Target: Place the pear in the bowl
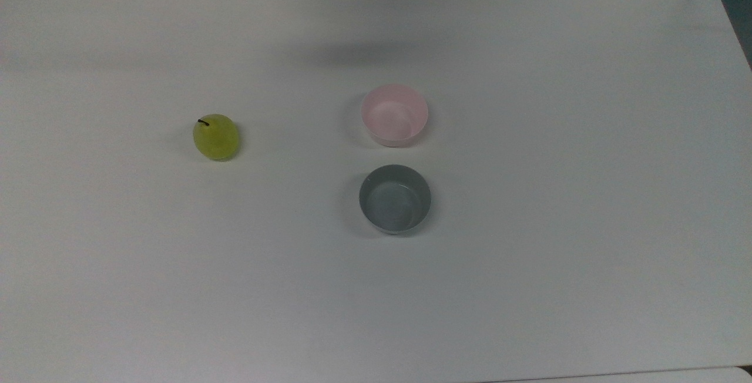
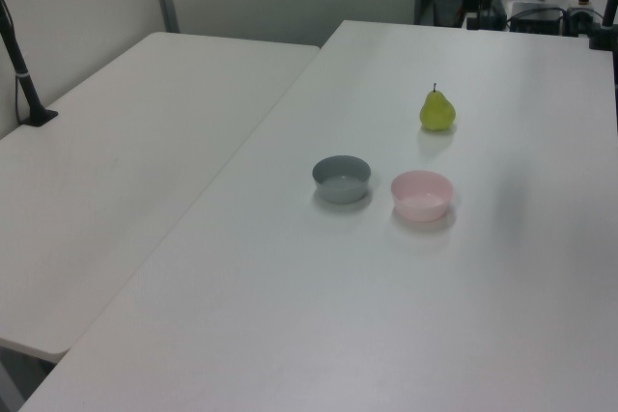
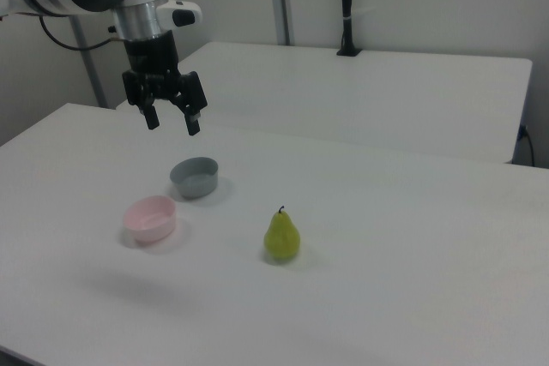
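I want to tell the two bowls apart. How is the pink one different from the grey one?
Colour: the pink bowl is pale pink, the grey bowl is dull grey. Place: in the top view the pink bowl sits above the grey bowl; in the left view the pink bowl lies right of the grey one, more directly below the pear. Both are small, round, upright, empty and much alike in size.

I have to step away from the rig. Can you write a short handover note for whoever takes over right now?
Gripper: open, empty, raised above the table, up at the right view's left.
Pear: upright on the white table, apart from both bowls.
Pink bowl: empty, beside the grey bowl, not touching.
Done: nothing yet.
Left: grasp the pear and put it in the pink bowl.
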Controlling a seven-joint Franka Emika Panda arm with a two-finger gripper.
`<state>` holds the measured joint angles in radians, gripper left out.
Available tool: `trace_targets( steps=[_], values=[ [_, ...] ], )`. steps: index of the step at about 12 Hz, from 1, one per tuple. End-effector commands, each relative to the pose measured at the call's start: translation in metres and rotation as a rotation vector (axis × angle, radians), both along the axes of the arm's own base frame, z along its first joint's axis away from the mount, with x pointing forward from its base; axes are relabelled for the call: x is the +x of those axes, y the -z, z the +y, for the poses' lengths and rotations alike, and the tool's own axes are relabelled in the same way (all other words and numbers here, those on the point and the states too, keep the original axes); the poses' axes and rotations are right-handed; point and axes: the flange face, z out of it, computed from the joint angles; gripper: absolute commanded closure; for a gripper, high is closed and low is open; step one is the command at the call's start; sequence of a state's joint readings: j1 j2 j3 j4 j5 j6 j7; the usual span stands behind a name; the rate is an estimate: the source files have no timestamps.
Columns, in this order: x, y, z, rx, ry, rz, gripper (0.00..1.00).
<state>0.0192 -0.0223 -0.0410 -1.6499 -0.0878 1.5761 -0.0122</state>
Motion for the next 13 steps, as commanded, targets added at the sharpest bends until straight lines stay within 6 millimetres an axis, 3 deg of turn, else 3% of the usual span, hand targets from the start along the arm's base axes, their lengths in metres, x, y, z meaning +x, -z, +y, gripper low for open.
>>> trace_targets(
  steps=[1, 9, 13],
  values=[
    [0.001, -0.005, 0.004, 0.014, -0.007, -0.010, 0.00],
    [0.001, -0.005, 0.002, 0.012, -0.004, -0.010, 0.00],
    [0.002, -0.002, -0.009, 0.003, -0.011, -0.003, 0.00]
  ],
)
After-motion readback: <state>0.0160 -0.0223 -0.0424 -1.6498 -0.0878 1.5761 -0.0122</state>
